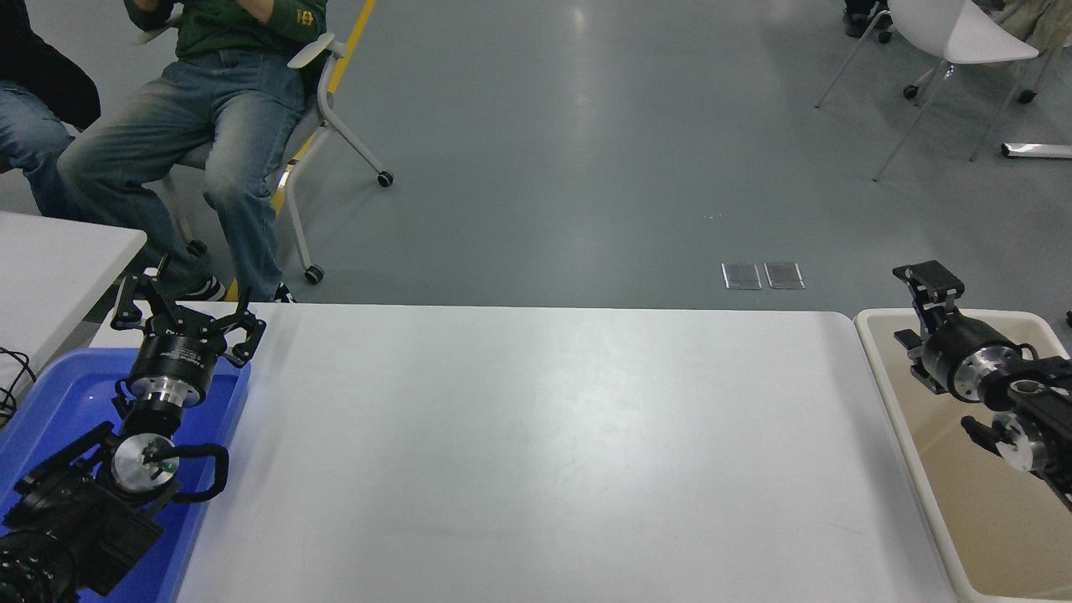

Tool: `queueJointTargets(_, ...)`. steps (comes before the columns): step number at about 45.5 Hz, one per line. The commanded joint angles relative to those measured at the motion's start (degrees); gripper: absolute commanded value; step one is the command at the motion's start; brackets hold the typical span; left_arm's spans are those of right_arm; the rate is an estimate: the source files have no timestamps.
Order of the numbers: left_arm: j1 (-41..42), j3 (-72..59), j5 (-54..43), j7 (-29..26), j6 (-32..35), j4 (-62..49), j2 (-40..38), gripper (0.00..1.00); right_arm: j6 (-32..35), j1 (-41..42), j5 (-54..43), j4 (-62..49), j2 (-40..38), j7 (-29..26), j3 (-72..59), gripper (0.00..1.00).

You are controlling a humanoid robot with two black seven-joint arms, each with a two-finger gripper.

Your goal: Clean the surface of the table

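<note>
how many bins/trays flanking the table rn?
2. A blue tray at the table surface's left end, under the parked left gripper; a beige bin off its right end, below the right gripper.
</note>
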Motion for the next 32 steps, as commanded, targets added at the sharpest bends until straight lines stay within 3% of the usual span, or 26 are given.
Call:
queueJointTargets(1,0.0,0.0,0.0,0.0,0.0,0.0,0.0,1.00,0.6,-0.8,6.9,4.0,6.2,0.2,9.1,1.00)
queueJointTargets(12,0.0,0.0,0.0,-0.1,0.0,0.0,0.1,1.00,2.1,-4.8,10.4,3.9,15.4,0.5,17.8,1.00)
queueJointTargets(20,0.0,0.0,0.0,0.0,0.0,0.0,0.0,1.00,13.1,-8.5,10.6,1.4,16.9,1.5,21.4,1.00)
queueJointTargets(32,0.0,0.0,0.0,0.0,0.0,0.0,0.0,1.00,23.6,-7.5,10.6,-12.3,18.7,10.4,21.7,1.00)
